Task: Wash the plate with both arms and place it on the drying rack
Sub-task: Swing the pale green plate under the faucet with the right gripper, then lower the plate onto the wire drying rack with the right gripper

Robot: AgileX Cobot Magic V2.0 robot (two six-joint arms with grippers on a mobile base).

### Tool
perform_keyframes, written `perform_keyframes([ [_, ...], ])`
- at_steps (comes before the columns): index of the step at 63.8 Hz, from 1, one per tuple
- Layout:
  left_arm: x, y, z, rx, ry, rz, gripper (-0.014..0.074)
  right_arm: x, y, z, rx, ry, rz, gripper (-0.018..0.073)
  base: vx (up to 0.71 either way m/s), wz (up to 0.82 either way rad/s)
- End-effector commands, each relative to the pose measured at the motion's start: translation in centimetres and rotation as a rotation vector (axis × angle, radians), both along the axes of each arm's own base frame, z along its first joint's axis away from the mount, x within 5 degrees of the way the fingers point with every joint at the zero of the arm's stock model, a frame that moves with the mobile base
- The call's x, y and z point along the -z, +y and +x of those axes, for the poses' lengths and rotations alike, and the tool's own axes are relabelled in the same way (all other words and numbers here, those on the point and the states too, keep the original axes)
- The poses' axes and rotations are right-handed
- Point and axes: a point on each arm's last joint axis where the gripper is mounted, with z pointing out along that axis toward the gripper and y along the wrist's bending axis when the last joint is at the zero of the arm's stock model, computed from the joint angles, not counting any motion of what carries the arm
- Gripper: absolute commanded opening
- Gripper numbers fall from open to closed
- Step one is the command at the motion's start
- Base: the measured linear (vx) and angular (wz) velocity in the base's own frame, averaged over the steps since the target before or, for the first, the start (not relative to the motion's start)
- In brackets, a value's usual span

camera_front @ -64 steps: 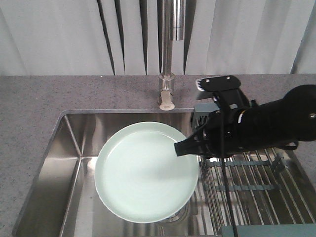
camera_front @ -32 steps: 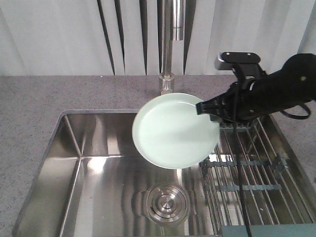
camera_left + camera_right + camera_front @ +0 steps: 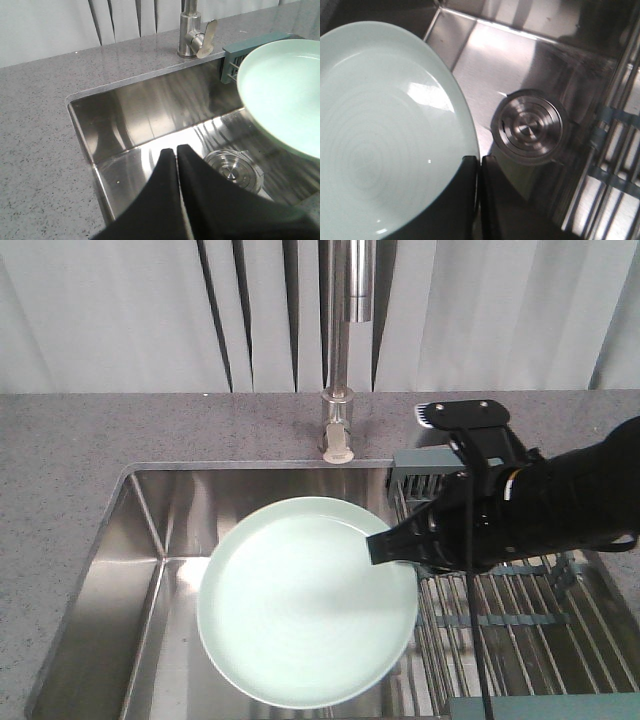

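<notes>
The plate point(image 3: 308, 602) hangs over the sink point(image 3: 140, 560), face up and slightly tilted, its right rim pinched by the right gripper point(image 3: 378, 545). In the front view it covers most of the basin floor and hides the drain. Its right edge lies just beside the rack point(image 3: 520, 630), which spans the right end of the sink.

The right wrist view shows the grip closely. The two dark fingers point(image 3: 468, 170) are clamped on the plate point(image 3: 380, 140) at its rim, one on each side. The drain point(image 3: 529, 126) shows on the steel floor below and beside the plate, with the rack point(image 3: 615, 150) rods further right.

The left gripper point(image 3: 177, 156) appears only in its own wrist view. Its fingers are pressed together with nothing between them, over the near left part of the basin, well apart from the plate point(image 3: 285, 95). That view also shows the drain point(image 3: 234, 170) under the plate's edge and the rack point(image 3: 240, 55) end piece by the faucet point(image 3: 192, 35).

The faucet point(image 3: 340, 430) stands on the grey counter point(image 3: 100, 430) behind the sink.
</notes>
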Motion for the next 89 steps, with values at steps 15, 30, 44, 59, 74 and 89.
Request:
perform_keyframes([
  [15,-1.2,0.0,0.2,-0.018,-0.061,-0.043,-0.0007,-1.6,1.8,7.3,0.123,-0.196,0.062,-0.0001,0.0,0.0],
  [30,-1.2,0.0,0.2,-0.017,-0.059,-0.043,-0.0007,-2.8,-3.8,8.8,0.226,-0.168,-0.051,-0.0001,0.0,0.0],
  [44,-1.2,0.0,0.2,-0.017,-0.06,-0.043,-0.0007,-4.8,-5.2,5.2,0.174,-0.084,-0.154,-0.0001,0.0,0.0],
  [59,-1.2,0.0,0.2,-0.018,-0.06,-0.043,-0.0007,-3.5,-0.9,1.2,0.06,-0.037,-0.074,-0.0001,0.0,0.0],
  [74,-1.2,0.0,0.2,-0.018,-0.06,-0.043,-0.0007,-2.2,3.9,3.4,0.075,-0.133,0.054,-0.0001,0.0,0.0],
  [89,-1.2,0.0,0.2,-0.018,-0.06,-0.043,-0.0007,-2.3,2.1,8.8,0.163,-0.199,-0.014,-0.0001,0.0,0.0],
])
